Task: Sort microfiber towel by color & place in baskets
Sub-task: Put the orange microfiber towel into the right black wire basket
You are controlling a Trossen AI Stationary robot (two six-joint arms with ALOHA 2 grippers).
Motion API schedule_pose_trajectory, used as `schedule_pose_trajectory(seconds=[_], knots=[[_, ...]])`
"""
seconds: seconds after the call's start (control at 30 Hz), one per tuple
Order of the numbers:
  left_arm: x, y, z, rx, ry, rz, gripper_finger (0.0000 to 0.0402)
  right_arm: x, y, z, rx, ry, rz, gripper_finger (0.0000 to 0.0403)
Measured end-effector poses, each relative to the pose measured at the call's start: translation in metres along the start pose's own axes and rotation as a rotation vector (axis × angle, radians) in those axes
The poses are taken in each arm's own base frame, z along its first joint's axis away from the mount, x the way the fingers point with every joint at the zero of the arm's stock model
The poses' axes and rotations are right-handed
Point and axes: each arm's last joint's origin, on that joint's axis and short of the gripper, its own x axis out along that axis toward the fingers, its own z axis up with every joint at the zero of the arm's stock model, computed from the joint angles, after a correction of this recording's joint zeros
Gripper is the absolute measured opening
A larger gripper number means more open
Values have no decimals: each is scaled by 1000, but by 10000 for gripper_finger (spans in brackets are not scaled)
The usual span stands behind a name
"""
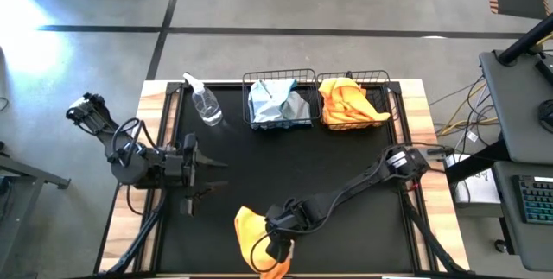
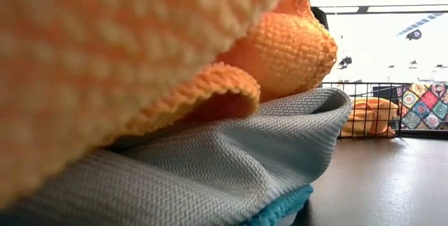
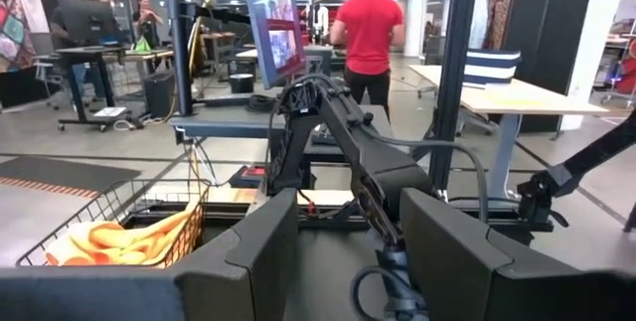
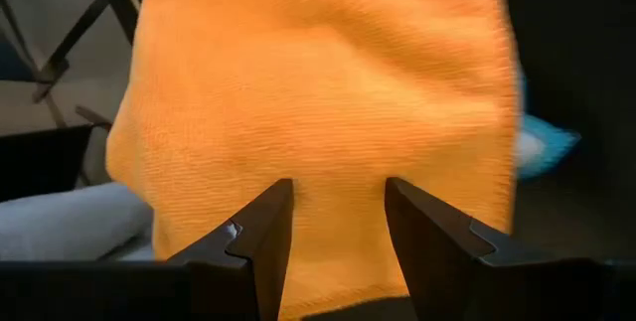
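A pile of towels lies at the table's near edge. An orange towel (image 1: 251,234) (image 2: 105,44) is on top, over a pale blue-grey towel (image 2: 210,163) and a teal cloth (image 2: 280,208). My right gripper (image 1: 278,246) (image 4: 338,217) is open, pointing down at the orange towel (image 4: 318,92), one finger on either side of its bulge. Two black mesh baskets stand at the far edge: the left basket (image 1: 278,123) holds a blue-grey towel (image 1: 272,99), and the right basket (image 1: 356,125) (image 2: 371,86) holds orange towels (image 1: 347,102). My left gripper (image 1: 210,178) (image 3: 348,251) waits open at the table's left. My right gripper is open, slanting down from above, with the upper side of the orange towel (image 4: 333,187) between its fingertips. The cloth lies on the pile beneath. Whether the fingertips touch it, I cannot tell.
A clear spray bottle (image 1: 205,102) lies at the far left of the black mat, beside the baskets. The middle of the mat (image 1: 302,162) is bare. Wooden table edges frame the mat. People and desks show in the room beyond the table.
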Motion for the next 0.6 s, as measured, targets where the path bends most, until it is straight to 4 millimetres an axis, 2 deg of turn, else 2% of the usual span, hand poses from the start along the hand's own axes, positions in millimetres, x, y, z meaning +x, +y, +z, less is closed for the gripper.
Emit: schedule_pose_trajectory(seconds=[0.2,0.6], knots=[[-1,1,1,2,2,0,165,9,3,2,5,-5,49,155],[-3,3,-2,31,31,0,165,34,-6,2,14,17,23,155]])
